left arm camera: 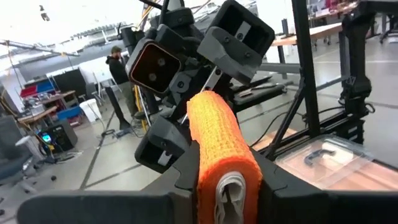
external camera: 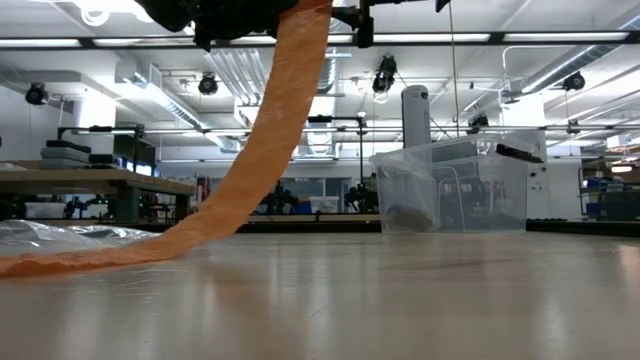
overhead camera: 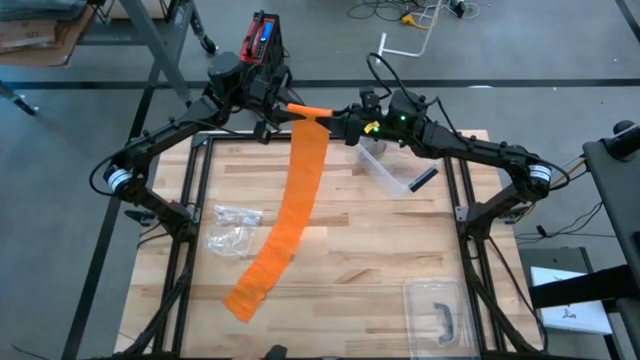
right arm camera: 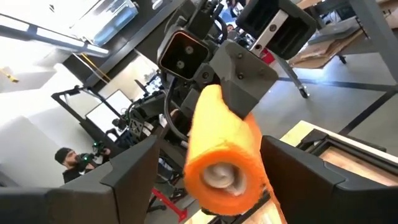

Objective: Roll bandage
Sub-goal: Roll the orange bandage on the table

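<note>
High view: both arms meet at the table's far edge. The left gripper (overhead camera: 285, 105) clamps the roll (overhead camera: 308, 109), and the right gripper (overhead camera: 345, 125) is just beside it. The orange tail (overhead camera: 290, 215) runs down across the table (overhead camera: 380, 260).

Low view: the tail hangs from above, its end on the wood near a clear plastic bag.

Left wrist view: fingers (left arm camera: 186, 171) pinch the roll.

Right wrist view: jaws stand apart around the roll, released. With one grip, the roll could twist or loosen, letting wraps slip.
</note>
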`<state>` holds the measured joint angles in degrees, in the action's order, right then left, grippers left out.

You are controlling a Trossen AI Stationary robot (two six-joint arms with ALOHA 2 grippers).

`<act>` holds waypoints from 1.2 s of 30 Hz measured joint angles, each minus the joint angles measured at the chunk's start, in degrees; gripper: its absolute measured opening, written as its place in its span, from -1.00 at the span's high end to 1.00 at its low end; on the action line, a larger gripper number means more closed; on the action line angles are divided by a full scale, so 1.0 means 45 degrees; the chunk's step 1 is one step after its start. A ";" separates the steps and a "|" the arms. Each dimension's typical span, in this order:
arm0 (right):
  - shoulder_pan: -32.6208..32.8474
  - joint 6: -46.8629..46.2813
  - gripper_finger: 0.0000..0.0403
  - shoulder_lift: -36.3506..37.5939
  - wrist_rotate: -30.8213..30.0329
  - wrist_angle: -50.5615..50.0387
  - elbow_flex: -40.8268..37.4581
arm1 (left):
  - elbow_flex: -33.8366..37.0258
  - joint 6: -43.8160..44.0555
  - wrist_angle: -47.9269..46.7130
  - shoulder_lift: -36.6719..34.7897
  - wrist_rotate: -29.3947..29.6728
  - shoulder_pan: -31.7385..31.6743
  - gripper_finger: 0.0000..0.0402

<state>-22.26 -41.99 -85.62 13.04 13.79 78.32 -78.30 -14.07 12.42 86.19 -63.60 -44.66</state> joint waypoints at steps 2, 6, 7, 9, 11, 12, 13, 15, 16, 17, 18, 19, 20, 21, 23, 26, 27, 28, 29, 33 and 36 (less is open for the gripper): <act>0.0000 0.0133 -0.34 0.0000 0.0000 -0.0078 0.0000 | 0.0000 0.0282 -0.0048 0.0000 -0.0373 -0.0054 0.69; 0.0000 0.0281 -0.32 0.0000 0.0000 -0.0068 0.0000 | -0.0149 0.0864 -0.0222 0.0000 -0.1451 -0.0279 0.67; 0.0000 0.0329 -0.32 0.0000 -0.0003 -0.0052 0.0000 | -0.0259 0.0942 -0.0307 0.0000 -0.1512 -0.0350 0.67; 0.0000 0.0474 -0.33 0.0000 -0.0012 -0.0038 0.0000 | -0.0525 0.0929 -0.0591 0.0000 -0.1649 -0.0486 0.69; 0.0000 0.0479 -0.35 0.0000 -0.0025 -0.0029 0.0000 | -0.0818 0.0763 -0.0975 0.0000 -0.1671 -0.0609 0.71; 0.0000 0.0479 -0.36 0.0000 -0.0039 -0.0005 0.0000 | -0.0967 0.0592 -0.1243 0.0000 -0.1671 -0.0659 0.72; 0.0000 0.0479 -0.37 0.0000 -0.0039 0.0013 0.0000 | -0.1091 0.0350 -0.1528 0.0000 -0.1674 -0.0692 0.72; 0.0000 0.0484 -0.40 0.0000 -0.0062 0.0021 0.0000 | -0.1300 -0.0279 -0.2288 0.0000 -0.1684 -0.0701 0.72; 0.0000 0.0483 -0.41 0.0000 -0.0160 0.0035 0.0000 | -0.1389 -0.0624 -0.2723 -0.0003 -0.1685 -0.0698 0.72; 0.0000 0.0484 -0.42 0.0000 -0.0194 0.0042 0.0000 | -0.1474 -0.0991 -0.3168 -0.0002 -0.1684 -0.0696 0.71; 0.0000 0.0484 -0.43 0.0000 -0.0216 0.0047 0.0000 | -0.1562 -0.1333 -0.3581 -0.0001 -0.1680 -0.0696 0.70; 0.0000 0.0488 -0.45 0.0000 -0.0233 0.0048 0.0000 | -0.1628 -0.1655 -0.3898 -0.0002 -0.1657 -0.0695 0.70; 0.0000 0.0500 -0.46 -0.0002 -0.0233 0.0055 0.0000 | -0.1661 -0.1929 -0.4149 -0.0005 -0.1631 -0.0691 0.69; 0.0000 0.0523 -0.47 -0.0042 -0.0233 0.0141 0.0000 | -0.1682 -0.2114 -0.4331 -0.0005 -0.1493 -0.0691 0.69; 0.0044 0.0576 -0.48 -0.0169 -0.0238 0.0368 0.0000 | -0.1705 -0.2301 -0.4481 -0.0005 -0.1303 -0.0696 0.70; 0.0127 0.0540 -0.50 -0.0577 -0.0239 0.1097 0.0000 | -0.1710 -0.2747 -0.4587 -0.0005 -0.1296 -0.0702 0.72; 0.0142 0.0442 -0.50 -0.0727 -0.0230 0.1370 0.0000 | -0.1709 -0.2956 -0.4638 -0.0005 -0.1300 -0.0706 0.72; 0.0147 0.0321 -0.50 -0.0852 -0.0175 0.1568 0.0000 | -0.1705 -0.3129 -0.4743 -0.0005 -0.1300 -0.0711 0.72; 0.0151 0.0207 -0.50 -0.0961 -0.0112 0.1703 0.0000 | -0.1696 -0.3325 -0.4837 -0.0005 -0.1296 -0.0721 0.71; 0.0141 -0.0234 -0.45 -0.1241 -0.0131 0.2051 0.0000 | -0.1690 -0.4589 -0.5523 -0.0005 -0.1131 -0.0735 0.68; 0.0141 -0.0465 -0.40 -0.1365 -0.0185 0.2335 0.0000 | -0.1685 -0.5321 -0.5982 -0.0005 -0.0415 -0.0735 0.67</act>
<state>-21.63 -44.08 -91.77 12.20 24.29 78.32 -85.89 -38.01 -14.49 86.17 -65.47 -47.97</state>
